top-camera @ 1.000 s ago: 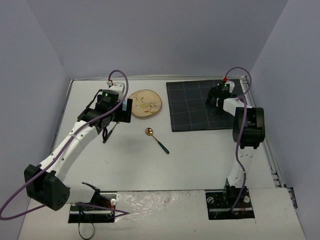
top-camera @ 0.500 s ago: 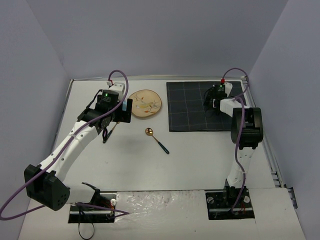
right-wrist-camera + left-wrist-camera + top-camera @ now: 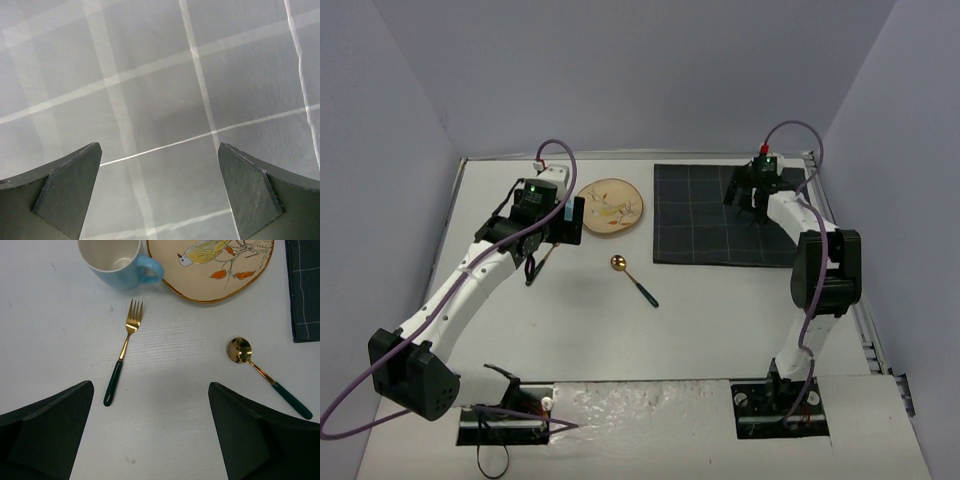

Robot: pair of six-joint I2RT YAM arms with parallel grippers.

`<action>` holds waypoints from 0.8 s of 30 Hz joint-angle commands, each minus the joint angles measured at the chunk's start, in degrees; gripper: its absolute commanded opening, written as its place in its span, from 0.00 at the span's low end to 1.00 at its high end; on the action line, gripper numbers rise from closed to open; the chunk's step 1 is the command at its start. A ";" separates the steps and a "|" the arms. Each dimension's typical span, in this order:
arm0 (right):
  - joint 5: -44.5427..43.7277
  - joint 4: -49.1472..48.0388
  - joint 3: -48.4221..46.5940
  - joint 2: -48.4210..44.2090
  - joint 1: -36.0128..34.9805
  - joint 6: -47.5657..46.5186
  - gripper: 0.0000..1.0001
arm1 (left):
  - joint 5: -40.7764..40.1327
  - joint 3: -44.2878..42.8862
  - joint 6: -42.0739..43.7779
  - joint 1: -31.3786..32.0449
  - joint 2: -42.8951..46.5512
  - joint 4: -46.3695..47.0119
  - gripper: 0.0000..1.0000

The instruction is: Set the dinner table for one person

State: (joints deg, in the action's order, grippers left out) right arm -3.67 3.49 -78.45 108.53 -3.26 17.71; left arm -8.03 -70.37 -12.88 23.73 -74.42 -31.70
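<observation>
The white dinner table (image 3: 700,320) carries a round cream plate (image 3: 610,207) painted with a bird, and a gold spoon (image 3: 633,278) with a dark green handle. In the left wrist view, a blue mug (image 3: 112,260) stands beside the plate (image 3: 215,265), with a gold fork (image 3: 125,347) and the spoon (image 3: 239,350) nearer. My left gripper (image 3: 150,385) hovers open above bare table (image 3: 165,365), holding nothing. It hides the mug in the top view. My right gripper (image 3: 750,195) hangs open and empty low over the dark checked mat (image 3: 705,215), which fills the right wrist view (image 3: 160,75).
The mat lies at the far right of the table, its left edge (image 3: 304,290) close to the plate. Grey walls enclose the table on three sides. Metal rails (image 3: 865,320) run along the right edge. Both arm bases sit at the near edge.
The right gripper has moved slightly back over the mat while its elbow swung out to the right. The mat looks slightly shifted. The left arm has not moved.
</observation>
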 commanded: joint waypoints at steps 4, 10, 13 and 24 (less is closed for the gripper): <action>8.93 -4.95 -0.89 -15.56 -3.45 -0.97 1.00 | -1.92 -0.87 -0.87 -0.79 4.11 2.06 0.97; 17.51 -13.81 7.83 -20.26 -7.24 7.81 1.00 | -4.21 -0.66 -1.20 -0.79 6.36 2.30 0.97; 21.26 -21.83 13.21 -20.98 -8.11 14.87 1.00 | -6.58 0.15 -1.39 -0.88 8.57 2.87 0.97; 20.58 -36.34 14.85 -10.24 -18.25 30.04 0.97 | -13.90 5.91 -1.62 -1.67 16.46 3.27 0.97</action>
State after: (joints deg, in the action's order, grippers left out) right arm 17.31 -21.00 -61.86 93.82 -16.84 38.97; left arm -17.31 -64.92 -14.04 22.84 -60.62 -30.67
